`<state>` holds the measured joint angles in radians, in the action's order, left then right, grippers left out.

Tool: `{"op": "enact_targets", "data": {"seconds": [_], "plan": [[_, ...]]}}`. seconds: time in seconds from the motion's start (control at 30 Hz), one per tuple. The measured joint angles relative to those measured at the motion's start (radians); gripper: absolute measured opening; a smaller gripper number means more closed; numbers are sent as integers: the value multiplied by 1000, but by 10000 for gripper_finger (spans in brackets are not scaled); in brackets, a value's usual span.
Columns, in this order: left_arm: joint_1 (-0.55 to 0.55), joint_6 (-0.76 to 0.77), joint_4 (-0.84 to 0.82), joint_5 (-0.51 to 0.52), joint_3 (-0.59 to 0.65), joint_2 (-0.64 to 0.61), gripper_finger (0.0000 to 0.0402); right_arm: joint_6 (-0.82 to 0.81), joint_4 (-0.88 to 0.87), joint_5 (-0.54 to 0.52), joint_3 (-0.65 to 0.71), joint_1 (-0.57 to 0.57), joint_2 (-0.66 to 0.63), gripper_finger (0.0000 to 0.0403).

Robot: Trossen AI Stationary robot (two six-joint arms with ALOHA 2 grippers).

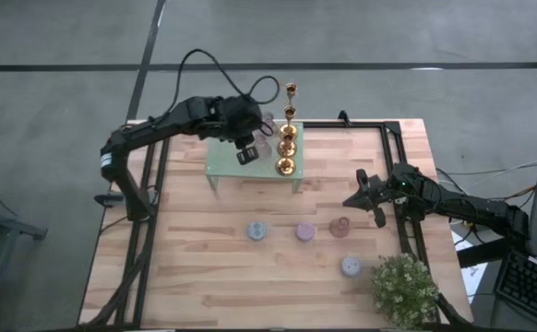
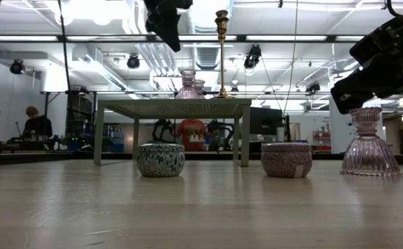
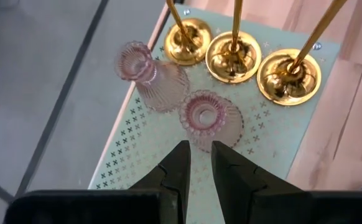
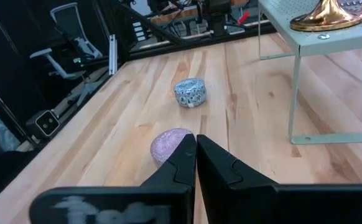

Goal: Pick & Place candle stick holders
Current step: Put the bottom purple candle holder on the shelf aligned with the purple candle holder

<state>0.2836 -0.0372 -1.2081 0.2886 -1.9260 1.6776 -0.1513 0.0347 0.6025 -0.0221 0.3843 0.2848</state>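
Note:
On the mint-green rack (image 1: pixel 241 164) stand three gold candlestick holders (image 1: pixel 287 138) in a row and two pink glass holders (image 3: pixel 209 118) (image 3: pixel 153 74), all on their round bases. My left gripper (image 3: pixel 198 155) hovers above the rack beside the nearer pink glass holder, empty, with only a narrow gap between its fingers. On the table stand a blue squat holder (image 1: pixel 256 231), a lilac one (image 1: pixel 304 231), a pink glass one (image 1: pixel 340 227) and a greyish-blue one (image 1: pixel 351 266). My right gripper (image 1: pixel 370 198) is shut and empty, above the table to the right of the pink glass one.
A bushy potted plant (image 1: pixel 402 288) stands at the table's near right corner. The rack's legs (image 4: pixel 296 93) rise from the table's far middle. A black frame (image 1: pixel 393 148) runs along the table's right side. People show in the room beyond (image 2: pixel 34 124).

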Motion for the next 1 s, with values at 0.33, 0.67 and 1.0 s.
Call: {"op": "enact_targets", "data": {"seconds": [0.33, 0.67, 1.0], "plan": [[8, -13, 470, -26, 516, -250, 69, -1, 0, 0, 0, 0, 0, 8], [23, 13, 963, -39, 936, -430, 62, 16, 1, 0, 0, 0, -1, 8], [29, 72, 1160, -98, 1082, -412, 39, 16, 1, -1, 0, 0, 0, 8]]}}
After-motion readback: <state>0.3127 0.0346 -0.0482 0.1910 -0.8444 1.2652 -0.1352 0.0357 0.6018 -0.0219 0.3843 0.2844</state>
